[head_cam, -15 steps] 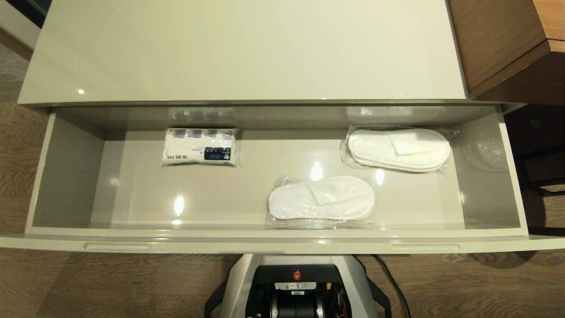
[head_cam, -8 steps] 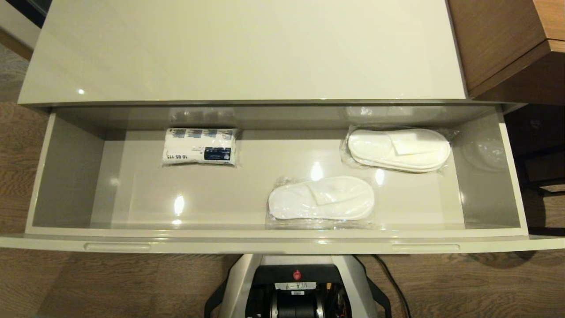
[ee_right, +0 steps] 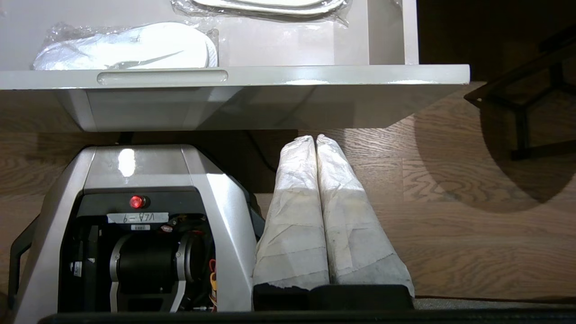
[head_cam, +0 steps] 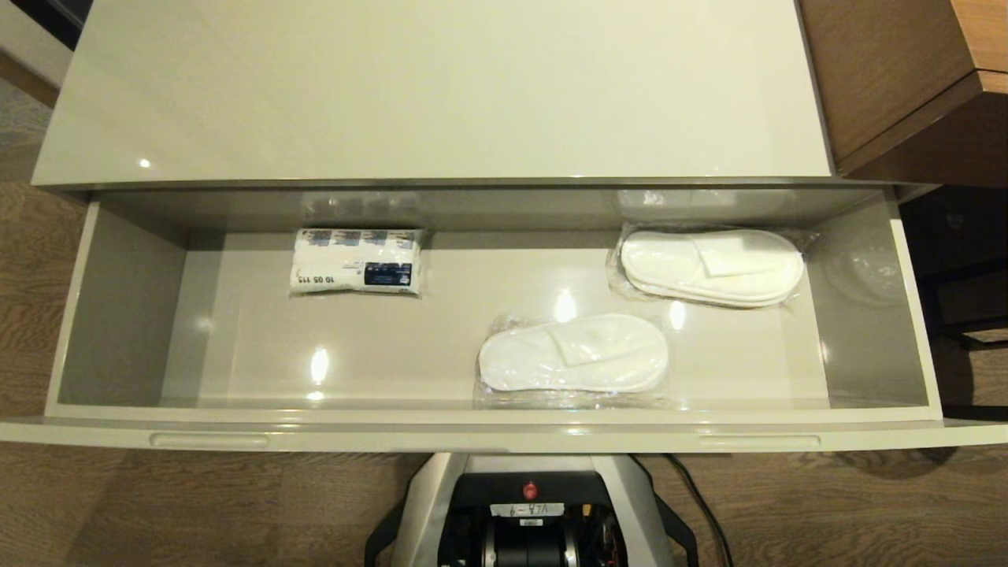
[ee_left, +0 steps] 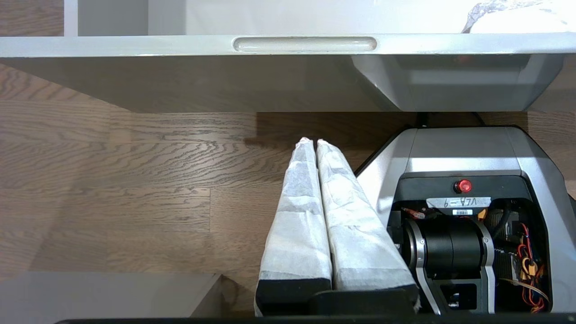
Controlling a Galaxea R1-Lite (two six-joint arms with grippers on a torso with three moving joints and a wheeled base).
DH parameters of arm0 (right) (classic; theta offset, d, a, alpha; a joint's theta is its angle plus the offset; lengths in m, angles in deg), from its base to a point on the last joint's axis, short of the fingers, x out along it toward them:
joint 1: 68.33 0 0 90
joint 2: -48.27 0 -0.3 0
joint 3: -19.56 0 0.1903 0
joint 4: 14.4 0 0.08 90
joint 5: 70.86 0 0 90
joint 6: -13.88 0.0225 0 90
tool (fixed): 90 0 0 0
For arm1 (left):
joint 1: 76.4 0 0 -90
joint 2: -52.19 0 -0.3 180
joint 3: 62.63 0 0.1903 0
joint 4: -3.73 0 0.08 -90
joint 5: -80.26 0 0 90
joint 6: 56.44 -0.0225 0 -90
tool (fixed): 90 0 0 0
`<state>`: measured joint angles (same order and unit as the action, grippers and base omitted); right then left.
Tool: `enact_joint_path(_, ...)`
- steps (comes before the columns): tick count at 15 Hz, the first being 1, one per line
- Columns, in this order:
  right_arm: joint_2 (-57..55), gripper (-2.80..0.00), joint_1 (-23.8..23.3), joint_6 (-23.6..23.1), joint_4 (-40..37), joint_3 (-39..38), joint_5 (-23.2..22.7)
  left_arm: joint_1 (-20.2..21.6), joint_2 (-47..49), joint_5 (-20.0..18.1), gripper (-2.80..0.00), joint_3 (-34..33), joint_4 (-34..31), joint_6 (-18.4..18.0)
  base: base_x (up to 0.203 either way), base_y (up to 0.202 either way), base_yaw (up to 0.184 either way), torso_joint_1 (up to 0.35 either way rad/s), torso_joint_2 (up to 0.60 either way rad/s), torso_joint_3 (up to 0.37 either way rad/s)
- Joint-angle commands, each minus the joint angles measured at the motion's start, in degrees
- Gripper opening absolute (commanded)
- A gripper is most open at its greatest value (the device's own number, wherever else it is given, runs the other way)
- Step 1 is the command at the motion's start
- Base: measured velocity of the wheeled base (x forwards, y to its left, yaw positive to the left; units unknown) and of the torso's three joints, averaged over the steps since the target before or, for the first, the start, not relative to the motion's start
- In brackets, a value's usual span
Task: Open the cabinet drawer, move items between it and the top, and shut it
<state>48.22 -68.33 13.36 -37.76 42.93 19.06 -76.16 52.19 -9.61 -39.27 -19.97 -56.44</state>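
The cabinet drawer [head_cam: 504, 431] stands pulled fully out below the glossy cream top [head_cam: 433, 87], which is bare. Three items lie inside it: a wrapped white slipper pair [head_cam: 573, 353] near the front middle, a second slipper pair [head_cam: 713, 266] at the back right, and a white packet with blue print [head_cam: 356, 261] at the back left. Neither arm shows in the head view. My left gripper [ee_left: 312, 141] hangs shut and empty over the floor, below the drawer front [ee_left: 135, 45]. My right gripper [ee_right: 315, 137] is likewise shut and empty under the drawer front [ee_right: 315, 74].
Brown wooden furniture [head_cam: 890, 71] adjoins the cabinet on the right, with a dark metal frame [head_cam: 969, 299] below it. My base [head_cam: 529, 504] sits on the wooden floor just in front of the drawer's middle.
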Motion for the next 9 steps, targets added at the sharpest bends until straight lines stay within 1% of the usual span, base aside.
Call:
enact_joint_path(1, -0.04, -2.80, 0.00, 0.00, 0.09, -0.09, -0.01, 0.02, 0.03, 0.04, -2.80, 0.00, -0.02, -0.02, 0.000, 0.000, 0.000, 0.000, 0.00, 0.000)
enact_joint_path(9, -0.04, -2.80, 0.00, 0.00, 0.06, -0.09, -0.01, 0.02, 0.04, 0.04, -2.80, 0.00, -0.02, -0.09, 0.000, 0.000, 0.000, 0.000, 0.00, 0.000)
